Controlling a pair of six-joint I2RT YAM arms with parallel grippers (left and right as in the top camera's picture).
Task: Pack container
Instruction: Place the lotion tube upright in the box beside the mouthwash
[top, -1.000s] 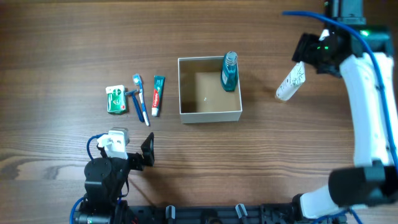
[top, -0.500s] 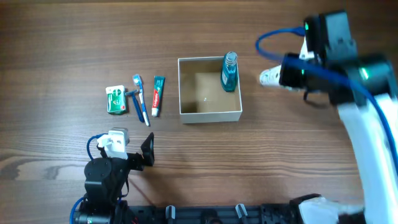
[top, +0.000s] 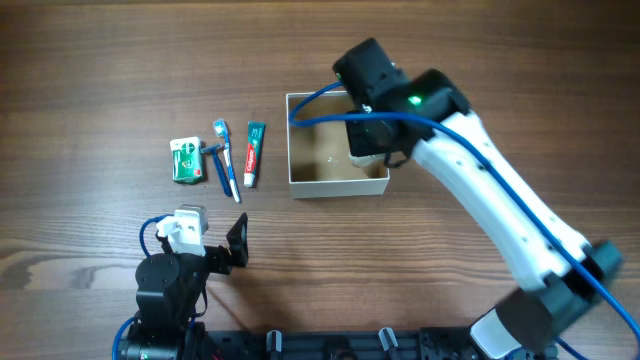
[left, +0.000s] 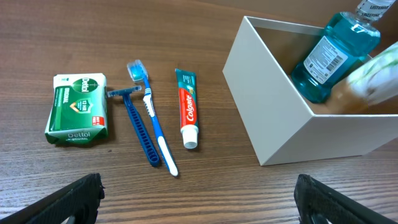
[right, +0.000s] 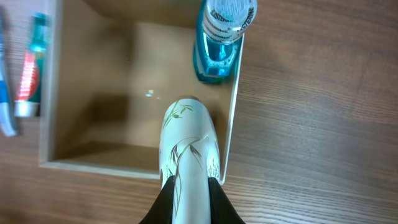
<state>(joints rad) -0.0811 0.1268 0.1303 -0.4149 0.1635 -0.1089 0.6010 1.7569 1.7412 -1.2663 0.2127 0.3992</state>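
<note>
As the right tool (right: 189, 202), clamped on the white leaf-printed bottle (right: 186, 140), hangs over the container (right: 231, 118) beside the mouthwash (right: 221, 43), lowering and release seem next; the left tool (left: 198, 202) gapes apart.

The container (top: 335, 186), a square, shallow, open-topped box with white outer walls and a tan cardboard inside, is being shown lying flat and upright near the middle of the wooden table (top: 100, 60). Its far right corner is being occupied by a standing blue mouthwash bottle (right: 217, 43), with the rest of its tan floor showing. A white tube (right: 186, 149) printed with leaves is being held over its near right part, tip pointing inward; contact with the floor cannot be told.
</note>
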